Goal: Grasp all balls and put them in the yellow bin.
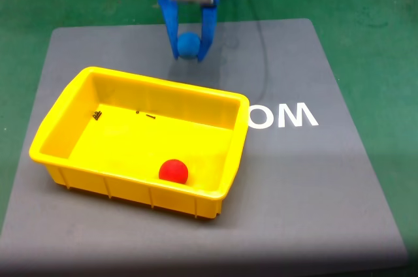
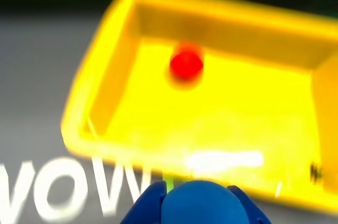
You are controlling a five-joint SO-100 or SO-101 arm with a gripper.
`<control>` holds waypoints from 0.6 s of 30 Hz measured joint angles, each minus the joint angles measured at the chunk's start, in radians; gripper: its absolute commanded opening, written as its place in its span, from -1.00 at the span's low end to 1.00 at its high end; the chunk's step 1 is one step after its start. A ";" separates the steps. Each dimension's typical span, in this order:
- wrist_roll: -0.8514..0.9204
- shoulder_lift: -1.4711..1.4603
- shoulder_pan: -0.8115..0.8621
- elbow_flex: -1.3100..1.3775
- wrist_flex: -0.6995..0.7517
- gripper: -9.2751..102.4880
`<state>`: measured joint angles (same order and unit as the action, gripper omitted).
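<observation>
A: Bin first, since everything else sits relative to it. The yellow bin (image 1: 62, 117) lies on the left half of the grey mat (image 1: 339, 179) in the fixed view, and a few tiny dark specks (image 1: 97, 115) rest on its floor near its far left corner.

B: And the balls?

A: 1 of the 2 is already home. The red ball (image 1: 174, 171) sits on the bin floor close to the near wall. The blue ball (image 1: 189, 45) is up beyond the bin's far rim, pinched between the 2 blue fingers of the gripper (image 1: 190, 51), so the jaws are closed on it and it hangs clear of the mat.

B: Does the wrist view agree?

A: Yes, though it is blurred. The blue ball (image 2: 199, 203) fills the bottom edge between the fingertips, the bin (image 2: 100, 60) spreads ahead, and the red ball (image 2: 186, 63) shows inside it.

B: So the step in hand is the carry?

A: I judge so. It should bring the ball past the far rim, over open floor, before letting go. To the right of the bin lie white letters (image 1: 281, 115) on the mat.
</observation>
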<state>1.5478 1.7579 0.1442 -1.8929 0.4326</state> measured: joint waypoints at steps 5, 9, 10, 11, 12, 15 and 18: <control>-0.041 -0.138 -0.006 0.272 0.054 -0.83; -0.048 -0.267 -0.003 0.445 0.054 -0.83; -0.051 -0.296 -0.002 0.472 0.054 -0.83; -0.051 -0.327 0.002 0.500 0.054 -0.83; -0.051 -0.360 0.008 0.528 0.054 -0.83; -0.051 -0.457 0.020 0.601 0.054 -0.83; -0.051 -0.552 0.031 0.673 0.054 -0.83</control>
<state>1.4972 1.2057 0.1749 -1.2195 0.4863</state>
